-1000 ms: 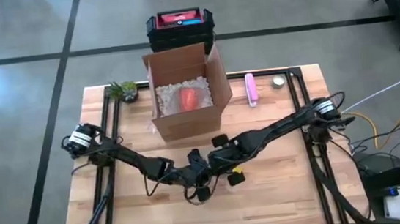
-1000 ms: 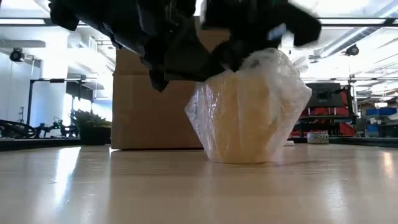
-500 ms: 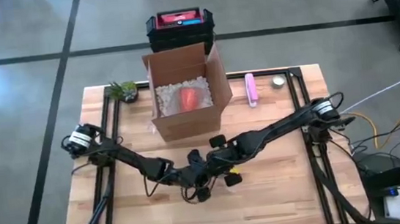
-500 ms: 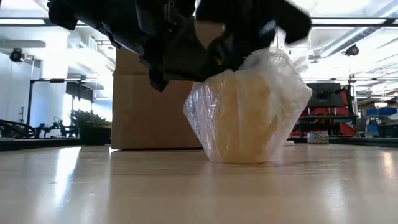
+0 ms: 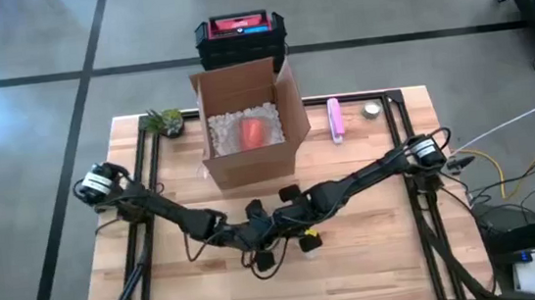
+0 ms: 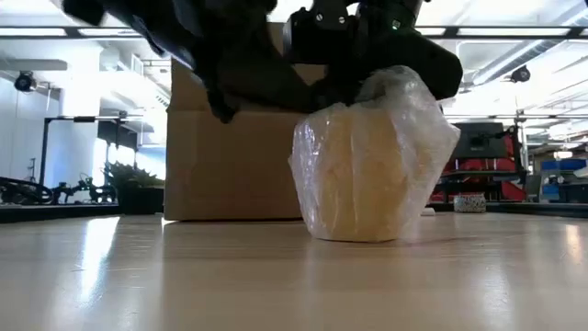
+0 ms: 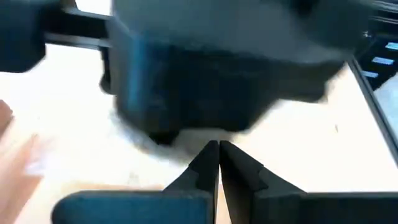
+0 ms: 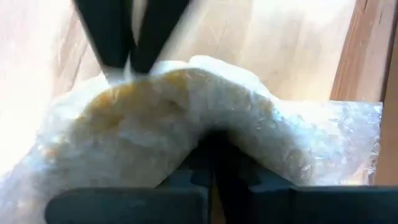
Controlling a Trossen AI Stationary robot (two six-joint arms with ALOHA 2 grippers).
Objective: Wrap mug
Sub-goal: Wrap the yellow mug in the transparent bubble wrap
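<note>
The mug [image 6: 367, 175] is yellow, stands upright on its base on the table and is covered in clear bubble wrap [image 8: 205, 118]. In the high view it shows as a yellow spot [image 5: 307, 237] near the table's middle, mostly hidden under both arms. My left gripper [image 7: 218, 152] is shut and reaches in from the table's left, with its tips at the wrap's top. My right gripper [image 8: 211, 177] is shut on the wrap above the mug and comes in from the right. In the low view both dark grippers [image 6: 303, 64] hang right over the bundle. My left gripper has its shut fingertips [image 8: 118, 43] on the side opposite my right gripper. How many layers of the wrap it has between them, if any, I cannot tell. My right gripper pinches a raised fold of the wrap [image 8: 214, 134] at the mug's top. The wrap humps up over the fingers, and the bundle's base stays on the table.
An open cardboard box [image 5: 246, 132] with white packing fill and a red thing stands at the table's far middle. A small plant [image 5: 166, 120], a pink object [image 5: 337, 121] and a small round item [image 5: 372, 109] lie along the far edge. A black-and-red case [image 5: 240, 36] stands beyond the table.
In the low view my left arm has risen a little and shifted left. The wrap's bulge on that side has drawn in toward the mug. The mug has stayed in place on the table.
</note>
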